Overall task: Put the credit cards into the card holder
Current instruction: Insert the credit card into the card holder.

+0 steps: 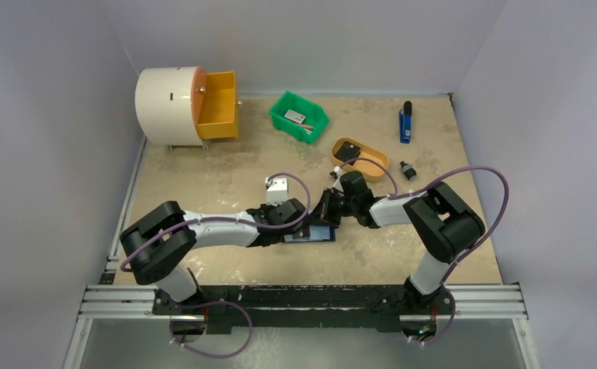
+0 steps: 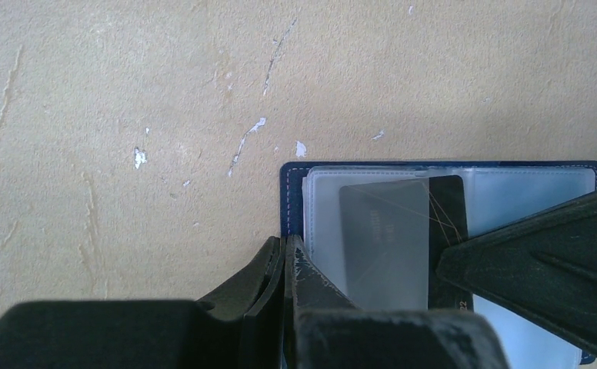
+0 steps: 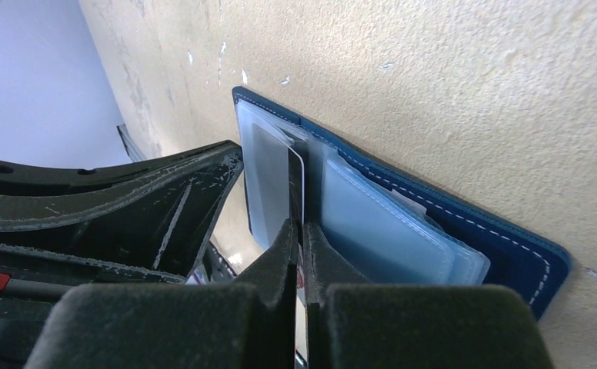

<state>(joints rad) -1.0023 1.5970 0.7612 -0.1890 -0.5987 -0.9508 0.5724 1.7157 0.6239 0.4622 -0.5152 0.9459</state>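
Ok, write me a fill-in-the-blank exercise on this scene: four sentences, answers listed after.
1. The card holder is not folded shut; it lies ___.
2. The right hand is shut on a dark ___, partly inside a clear sleeve.
3. The holder's edge is clamped by the ___ hand.
4. The parts bin at the back is ___.

Answers: open; card; left; green.

The dark card (image 2: 448,206) shows "22" (other print too blurred).
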